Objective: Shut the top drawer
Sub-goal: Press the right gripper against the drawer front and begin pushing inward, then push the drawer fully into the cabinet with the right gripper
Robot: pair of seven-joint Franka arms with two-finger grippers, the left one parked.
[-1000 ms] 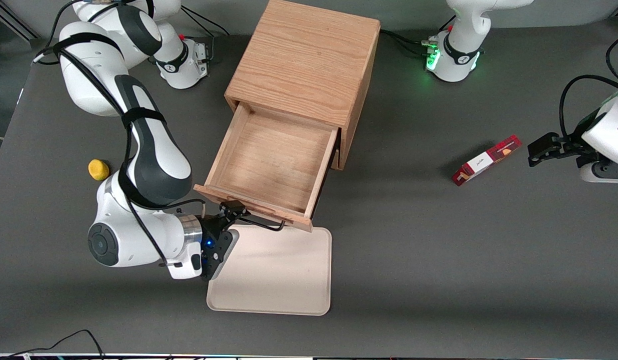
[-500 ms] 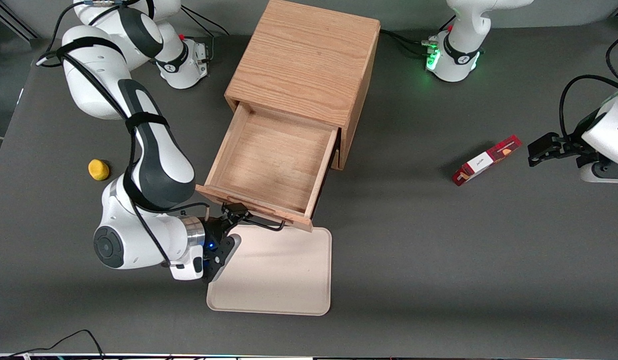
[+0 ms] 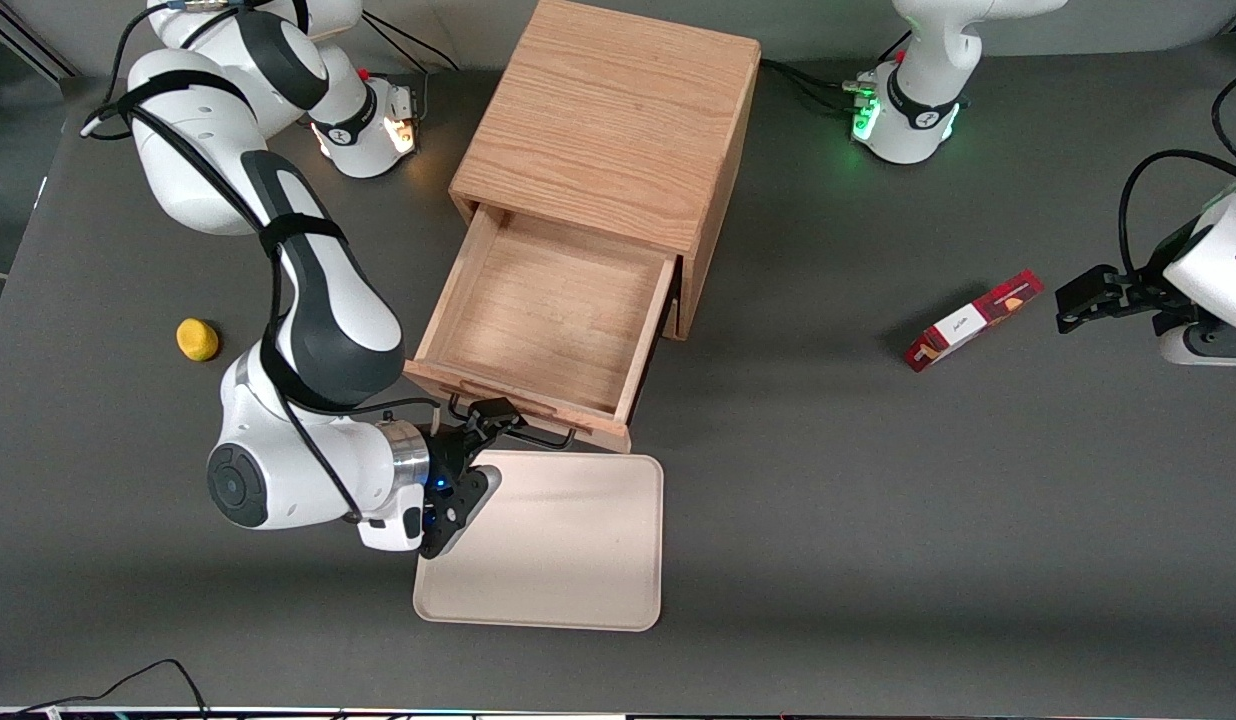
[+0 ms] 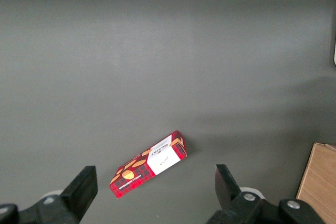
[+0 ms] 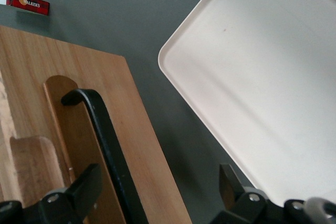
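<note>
The wooden cabinet (image 3: 608,120) stands mid-table with its top drawer (image 3: 548,310) pulled out toward the front camera and empty inside. The drawer's front panel (image 3: 518,405) carries a black bar handle (image 3: 543,438). My right gripper (image 3: 493,415) is at that front panel, just above the tray's edge. In the right wrist view the gripper (image 5: 157,184) is open, with the handle (image 5: 105,135) and part of the front panel (image 5: 149,166) between its fingers (image 5: 86,184), the handle close to one finger.
A cream tray (image 3: 568,540) lies on the table just in front of the drawer, also in the right wrist view (image 5: 262,77). A yellow fruit (image 3: 197,339) sits toward the working arm's end. A red biscuit box (image 3: 973,320) lies toward the parked arm's end.
The drawer has slid slightly into the cabinet. My right gripper and forearm have moved with its front panel toward the cabinet.
</note>
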